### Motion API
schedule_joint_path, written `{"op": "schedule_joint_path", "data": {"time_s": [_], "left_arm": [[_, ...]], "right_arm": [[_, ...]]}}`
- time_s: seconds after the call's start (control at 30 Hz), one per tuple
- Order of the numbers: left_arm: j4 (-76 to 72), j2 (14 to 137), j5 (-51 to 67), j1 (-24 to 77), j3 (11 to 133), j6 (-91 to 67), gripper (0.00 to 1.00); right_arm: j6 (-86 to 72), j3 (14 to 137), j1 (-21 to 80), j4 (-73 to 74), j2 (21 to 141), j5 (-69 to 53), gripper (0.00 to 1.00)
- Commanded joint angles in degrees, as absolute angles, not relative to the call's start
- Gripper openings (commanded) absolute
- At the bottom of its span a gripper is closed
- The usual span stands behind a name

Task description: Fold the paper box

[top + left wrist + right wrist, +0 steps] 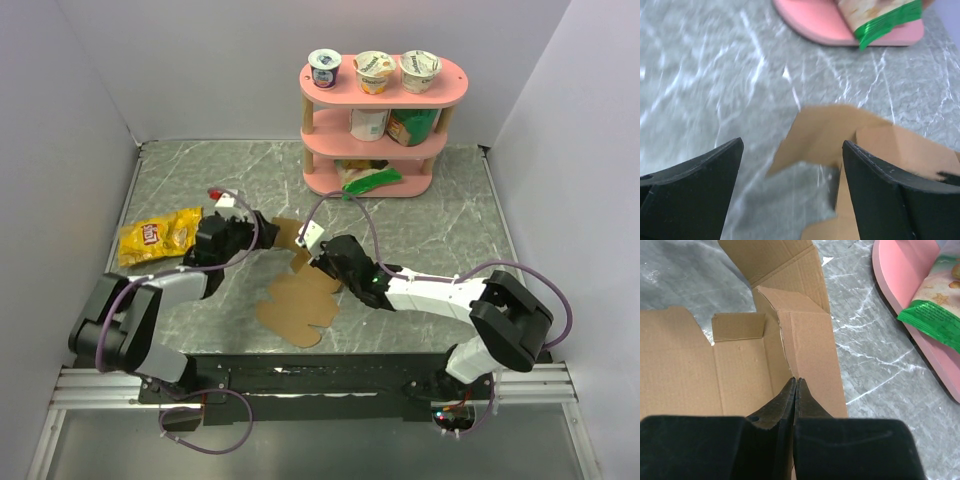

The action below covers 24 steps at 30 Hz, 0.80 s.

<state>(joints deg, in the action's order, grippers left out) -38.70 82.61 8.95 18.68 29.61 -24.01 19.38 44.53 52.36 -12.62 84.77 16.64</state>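
Note:
The paper box [300,300] is a brown cardboard sheet lying mostly flat mid-table, with one flap raised at its far edge. My right gripper [322,256] comes in from the right and is shut on that raised panel. In the right wrist view the fingertips [796,380] pinch the upright cardboard edge [805,335]. My left gripper [256,236] hovers just left of the sheet's far flap [825,135]. It is open wide [792,145], with nothing between its fingers and the flap's corner below the gap.
A yellow snack bag [160,237] lies at the left of the table. A pink three-tier shelf [385,100] with cups and packets stands at the back. A green-edged packet [372,180] hangs off its bottom tier, close to the box's far side.

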Motion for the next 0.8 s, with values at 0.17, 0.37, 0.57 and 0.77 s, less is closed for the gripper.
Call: {"op": "schedule_joint_path", "data": {"time_s": [0.17,0.37,0.57,0.77], "left_arm": [[-40.35,91.14,13.79,18.54,38.05,-15.12,0.81],[-44.38,92.37,18.28,18.54,36.3,-16.61,0.7],[-45.17,93.25,18.29,20.21,35.42,-16.52,0.42],[-45.0,90.53,12.24,24.52,32.53,-15.74,0.24]], "right_arm": [[19.51,43.24,52.56,-11.87,82.09,14.76,0.0],[19.6,43.33,52.73,-11.51,82.26,14.94,0.0],[20.21,44.03,54.49,-11.34,83.93,17.05,0.0],[18.55,43.42,55.28,-11.86,83.32,18.01,0.0]]}}
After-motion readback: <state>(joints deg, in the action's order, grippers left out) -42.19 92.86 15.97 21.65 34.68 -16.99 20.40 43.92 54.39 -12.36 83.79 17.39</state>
